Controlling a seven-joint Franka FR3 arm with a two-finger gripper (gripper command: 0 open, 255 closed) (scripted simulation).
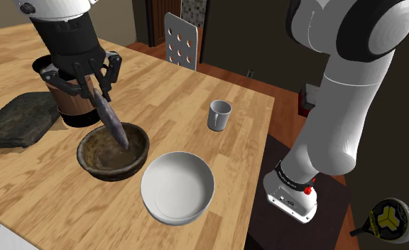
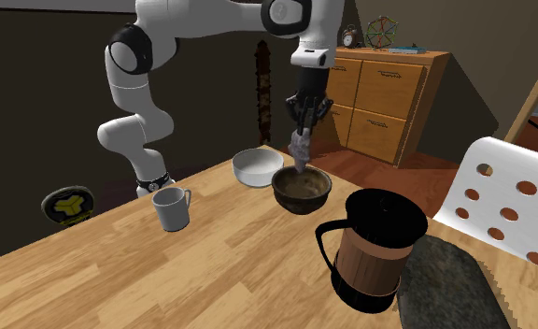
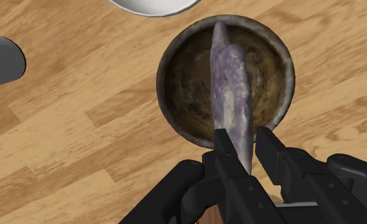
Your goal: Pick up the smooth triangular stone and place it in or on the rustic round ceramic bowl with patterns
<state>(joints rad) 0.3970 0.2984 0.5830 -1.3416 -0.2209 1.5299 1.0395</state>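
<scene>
On the light wooden tabletop [image 1: 196, 85], at the shoulder view's left edge, lies a dark grey, rough flat slab [image 1: 17, 121]. A brown coffee press with a black lid and frame [image 1: 67, 106] stands just beside it. Next comes the black two-finger gripper [image 1: 95, 91], pointing down, its jaws clamped on the upper end of the smooth, elongated purplish-grey stone [image 1: 113, 121]. The stone hangs tilted, clear of the table. Its lower tip reaches into the mouth of the round, mottled dark brown bowl [image 1: 118, 172] (whether the tip touches the inside, I cannot tell). In the wrist view the fingers [image 3: 223, 143] press the stone's two flat sides, and the stone runs across the bowl's opening. To the right, close by the brown bowl, sits a plain white round bowl [image 1: 177, 186]. Farther right a small grey mug [image 1: 219, 115] stands upright, well apart from both bowls. Behind it is a white chair back with round holes [image 1: 180, 41]. At the far right rises the white arm [image 1: 345, 106].
</scene>
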